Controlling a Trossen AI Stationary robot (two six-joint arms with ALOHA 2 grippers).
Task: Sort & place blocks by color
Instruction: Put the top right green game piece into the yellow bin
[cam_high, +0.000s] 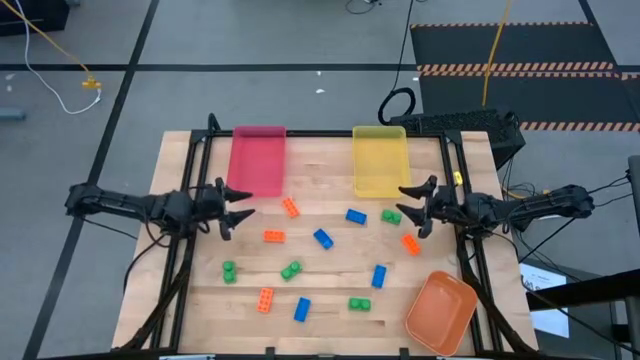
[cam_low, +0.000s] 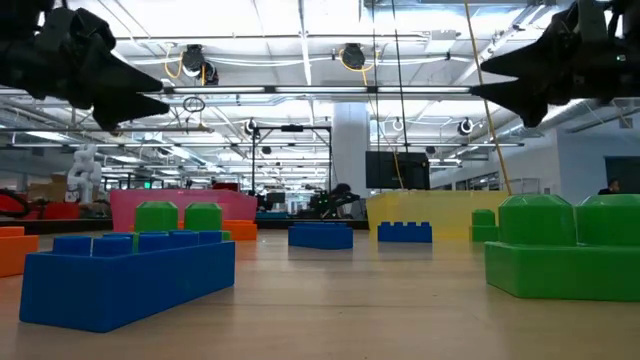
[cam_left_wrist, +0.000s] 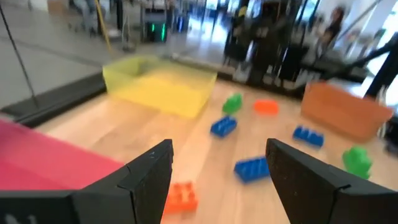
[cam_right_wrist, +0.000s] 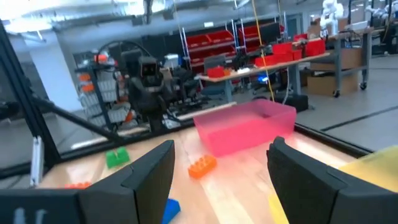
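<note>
Nearest the low camera, a blue block (cam_low: 127, 278) lies on the wooden desk (cam_high: 320, 285) at one side and a green block (cam_low: 565, 248) at the other, with further blue blocks and the pink tray (cam_low: 180, 208) and yellow tray (cam_low: 430, 215) behind them.

Seen from above, the blocks are scattered loose across the middle and front of the desk, none inside a tray. Orange blocks lie just in front of the pink tray (cam_high: 290, 207), left of centre (cam_high: 274, 237), at front left (cam_high: 265, 300) and near the right arm (cam_high: 411, 244). Blue blocks lie in front of the yellow tray (cam_high: 356, 216), at centre (cam_high: 322, 238), right of centre (cam_high: 379, 276) and at the front (cam_high: 302, 309). Green blocks lie at left (cam_high: 229, 271), centre (cam_high: 291, 270), front centre (cam_high: 359, 304) and just in front of the yellow tray (cam_high: 391, 216).

At the back stand the pink tray (cam_high: 258, 160) and the yellow tray (cam_high: 380, 160), side by side but apart. An orange tray (cam_high: 442, 312) sits tilted at the front right corner.

Left gripper (cam_high: 240, 204) hangs over the desk's left side, in front of the pink tray; its jaws are spread wide and hold nothing. Right gripper (cam_high: 412, 203) hangs over the right side, close to the green block by the yellow tray; its jaws are likewise spread and empty.
</note>
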